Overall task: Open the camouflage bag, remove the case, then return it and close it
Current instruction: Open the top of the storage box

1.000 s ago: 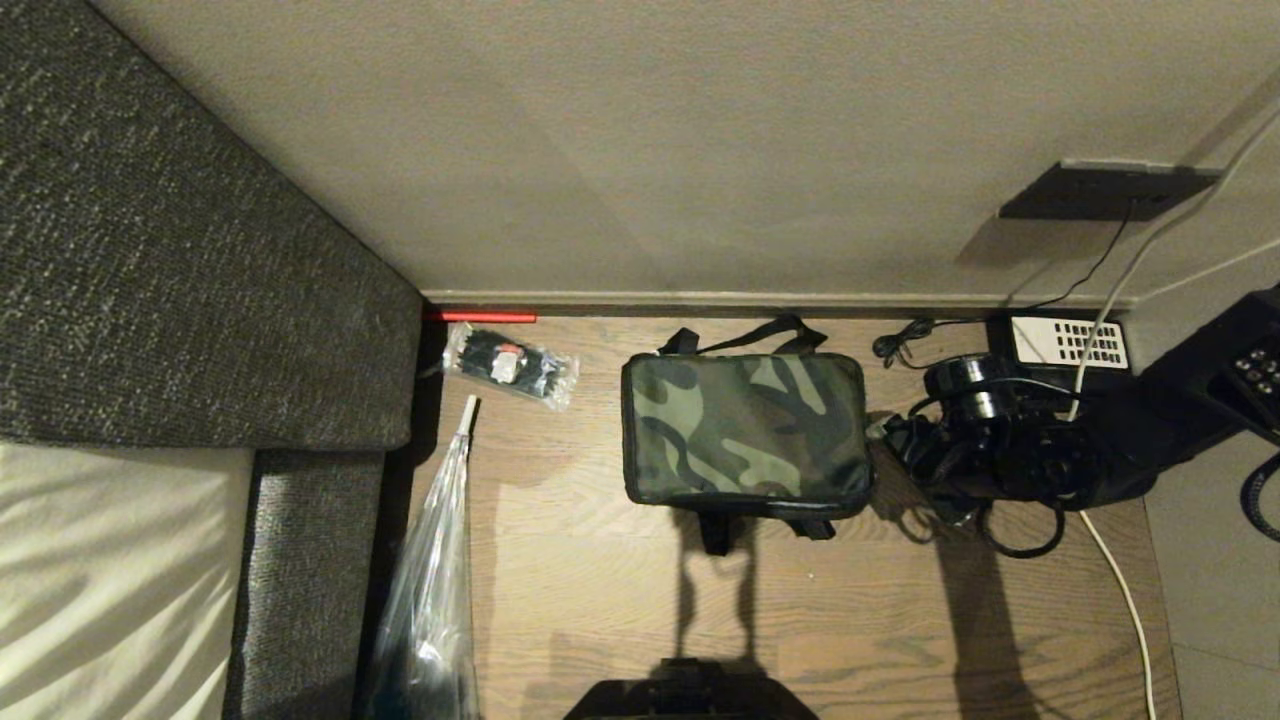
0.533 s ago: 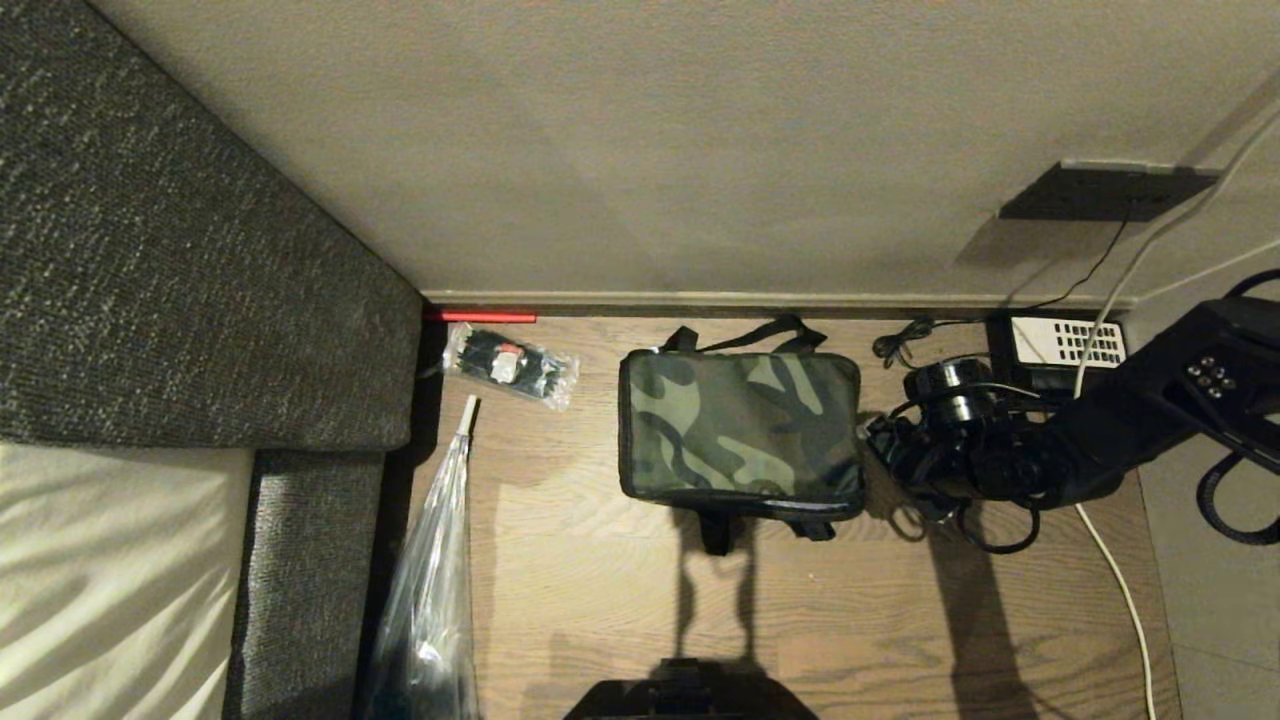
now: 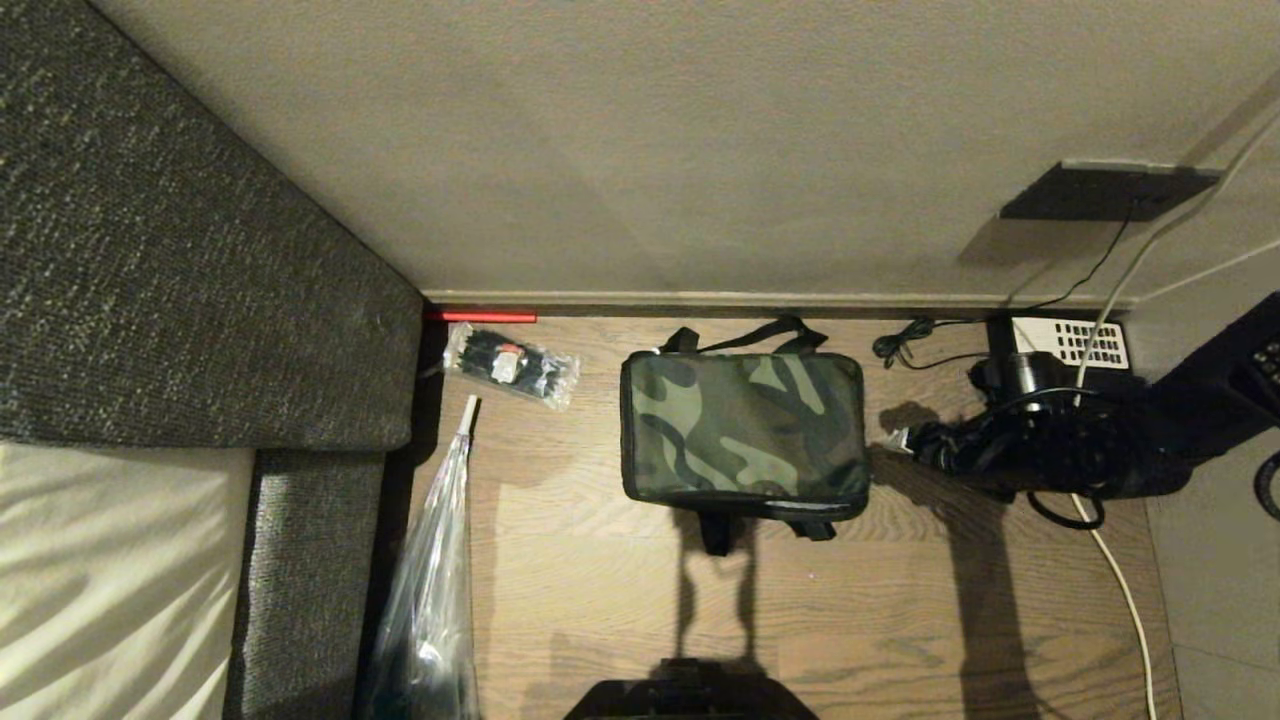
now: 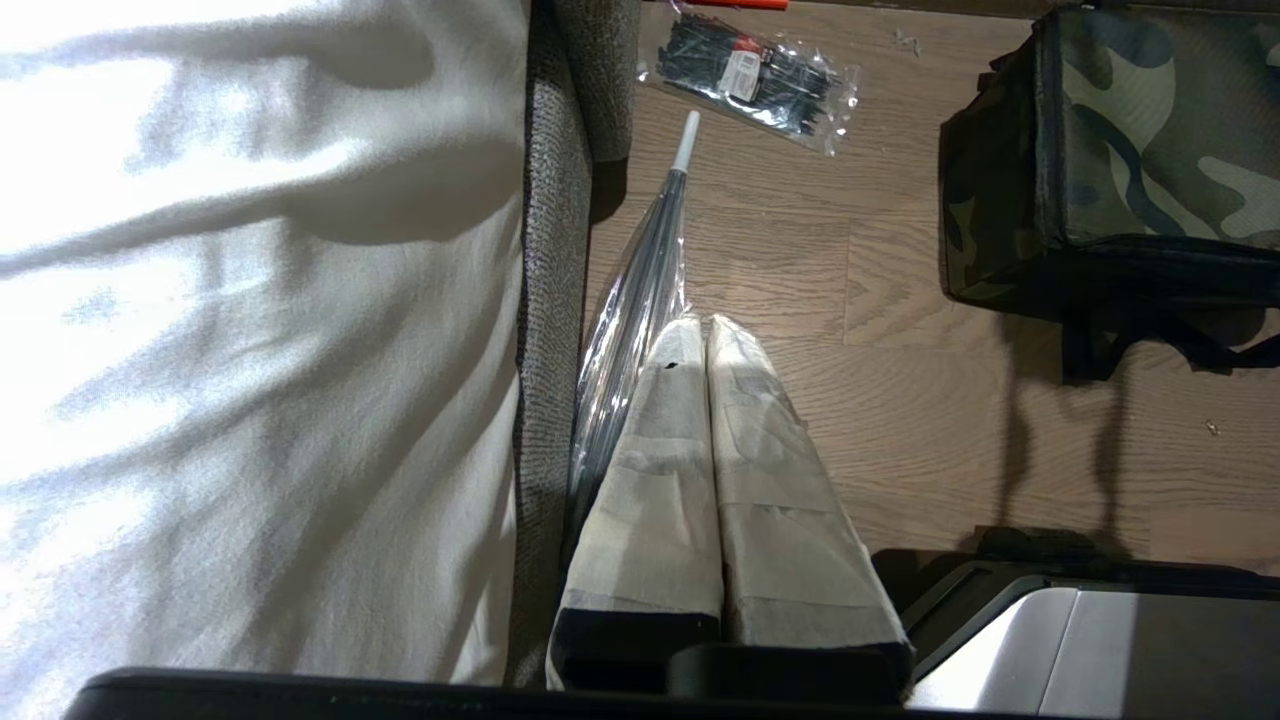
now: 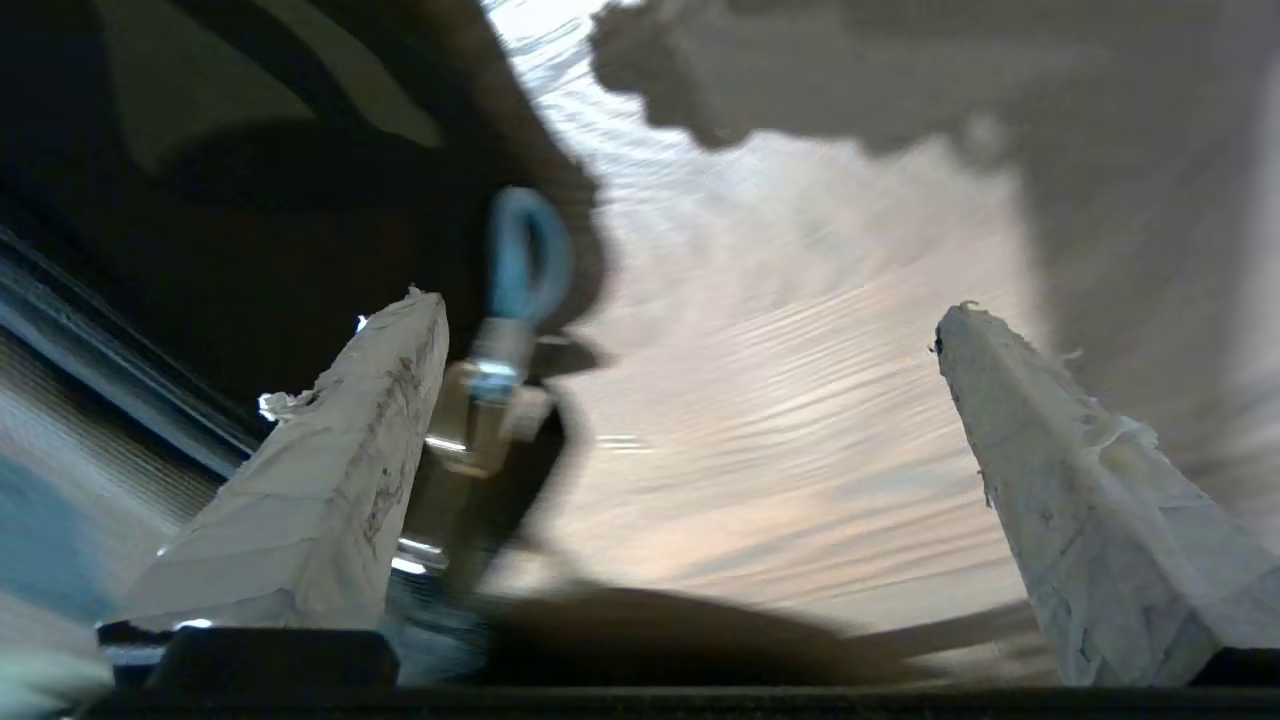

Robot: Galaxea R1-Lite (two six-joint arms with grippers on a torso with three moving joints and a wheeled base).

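Plainly no writing reads: the packet of ties bears a blurred red-white label; the camouflage bag sits zipped on the floor, case hidden; left claw pressed together, right claw spread, beside the bag

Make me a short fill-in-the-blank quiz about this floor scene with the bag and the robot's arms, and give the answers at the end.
1. The camouflage bag sits on the wooden floor with its lid ____.
2. The right gripper is beside the bag, with its fingers ____.
3. The left gripper hangs above the floor near the sofa, with its fingers ____.
4. The clear packet of black ties lies between the bag and the ____.

Missing words: closed; open; shut; sofa
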